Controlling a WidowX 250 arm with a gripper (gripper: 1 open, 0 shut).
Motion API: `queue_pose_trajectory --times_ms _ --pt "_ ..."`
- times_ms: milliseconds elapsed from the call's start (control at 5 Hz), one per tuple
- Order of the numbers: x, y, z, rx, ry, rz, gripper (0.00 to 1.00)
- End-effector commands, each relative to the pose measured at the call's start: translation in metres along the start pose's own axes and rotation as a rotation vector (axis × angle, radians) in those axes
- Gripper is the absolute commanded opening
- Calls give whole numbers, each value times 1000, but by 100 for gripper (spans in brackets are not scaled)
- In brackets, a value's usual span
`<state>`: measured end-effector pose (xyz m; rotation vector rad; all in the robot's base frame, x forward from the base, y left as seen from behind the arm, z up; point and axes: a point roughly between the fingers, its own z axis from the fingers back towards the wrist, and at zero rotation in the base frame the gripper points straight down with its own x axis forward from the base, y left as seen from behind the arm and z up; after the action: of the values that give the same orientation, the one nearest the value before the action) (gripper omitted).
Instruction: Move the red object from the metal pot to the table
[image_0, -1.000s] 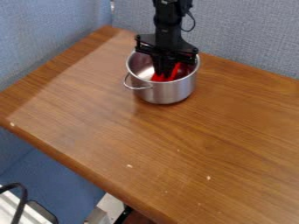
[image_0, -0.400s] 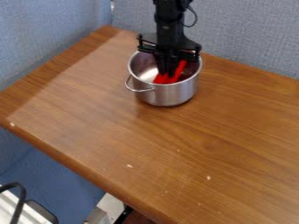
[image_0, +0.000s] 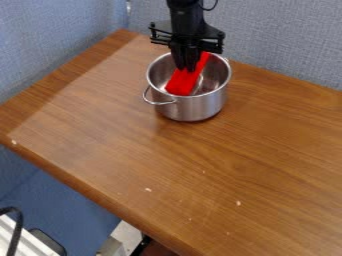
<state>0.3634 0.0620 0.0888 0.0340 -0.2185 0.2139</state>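
Tool (image_0: 189, 58) pinched tight on upper end of red object (image_0: 186, 79) — block hangs tilted below tool, lower end down inside metal pot (image_0: 189, 89), upper end above rim. Grip from above suits straight pot walls; judged mid-lift, object not clear of rim yet. Pot directly under tool, loop handle on its lower-left side. Bare counter (image_0: 174, 170) wide open in front of and beside tool for set-down. Hard to make out — fingertips merge with dark arm; whether block's lower end touches pot floor; arm cut off at top edge.
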Motion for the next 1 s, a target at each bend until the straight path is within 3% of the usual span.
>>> queue_pose_trajectory --times_ms 0,200,800 --pt "8 6 31 -7 -88 21 100" --pt "7 8 31 2 -88 21 100" --pt "2 -3 7 46 -68 -18 100"
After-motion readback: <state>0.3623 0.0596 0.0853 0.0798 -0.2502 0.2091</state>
